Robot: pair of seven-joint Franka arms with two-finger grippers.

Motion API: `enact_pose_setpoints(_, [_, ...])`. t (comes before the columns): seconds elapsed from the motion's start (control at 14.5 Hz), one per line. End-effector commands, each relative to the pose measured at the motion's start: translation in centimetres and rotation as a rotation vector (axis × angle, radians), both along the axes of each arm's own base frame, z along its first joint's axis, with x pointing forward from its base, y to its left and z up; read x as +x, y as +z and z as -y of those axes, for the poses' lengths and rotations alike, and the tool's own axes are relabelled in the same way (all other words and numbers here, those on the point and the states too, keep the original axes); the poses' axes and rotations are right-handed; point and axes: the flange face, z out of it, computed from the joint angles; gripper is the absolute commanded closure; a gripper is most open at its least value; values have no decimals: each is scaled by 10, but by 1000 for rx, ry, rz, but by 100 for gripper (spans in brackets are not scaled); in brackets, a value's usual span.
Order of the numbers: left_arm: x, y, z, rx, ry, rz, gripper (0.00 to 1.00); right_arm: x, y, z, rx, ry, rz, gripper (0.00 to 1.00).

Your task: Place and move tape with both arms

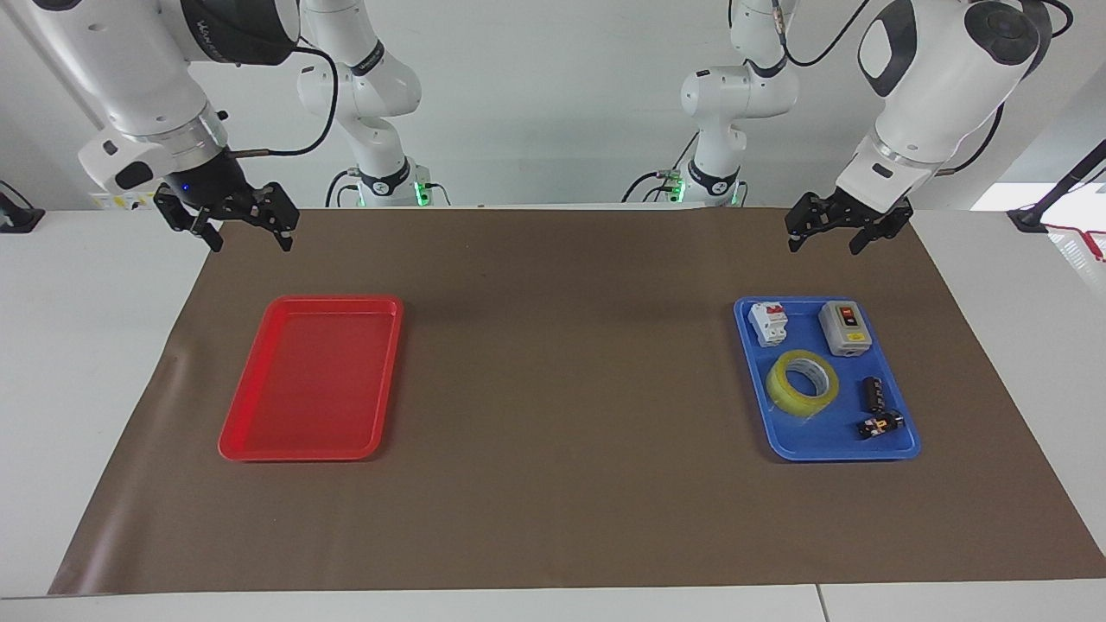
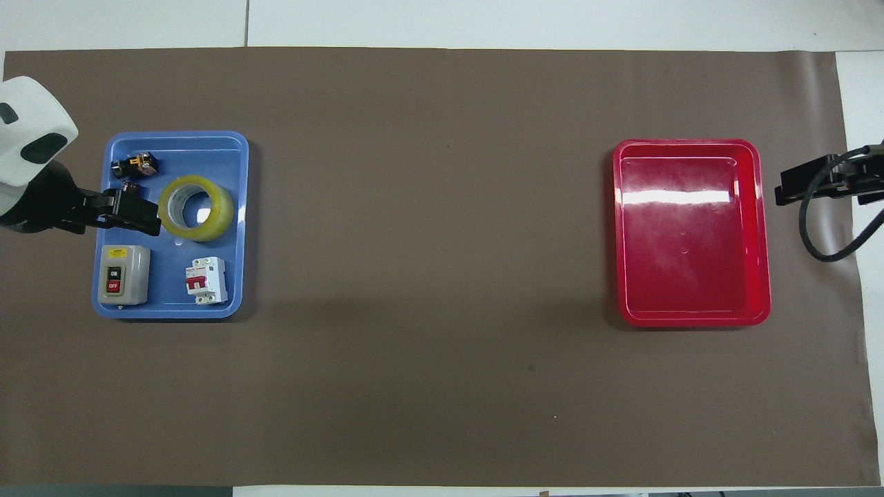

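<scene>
— Left claw (image 1: 825, 231): where does it hang, and how do its fingers stand?
— It hangs in the air with its fingers spread wide, holding nothing, over the blue tray (image 1: 899, 449).
— And the tape (image 1: 803, 383)?
— Below that claw, lying flat in the middle of the blue tray. A white-and-red breaker (image 1: 769, 323) and a grey switch box (image 1: 844, 328) sit nearer the robots.
— Right claw (image 1: 249, 231)?
— Also wide and bare, at the other end of the worktop (image 1: 78, 345). A red tray (image 1: 259, 449) lies below it.
</scene>
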Motion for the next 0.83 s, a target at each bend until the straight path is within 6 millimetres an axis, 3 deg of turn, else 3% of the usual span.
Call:
enact_pose_setpoints(0.0, [-6,12,-4,-17,7,10,0,-4,3,-1,-3,13,2,0])
enact_pose_setpoints(0.76, [-11,19,-3,-17,6,21,0,-5,2,1,3,10,-1,0])
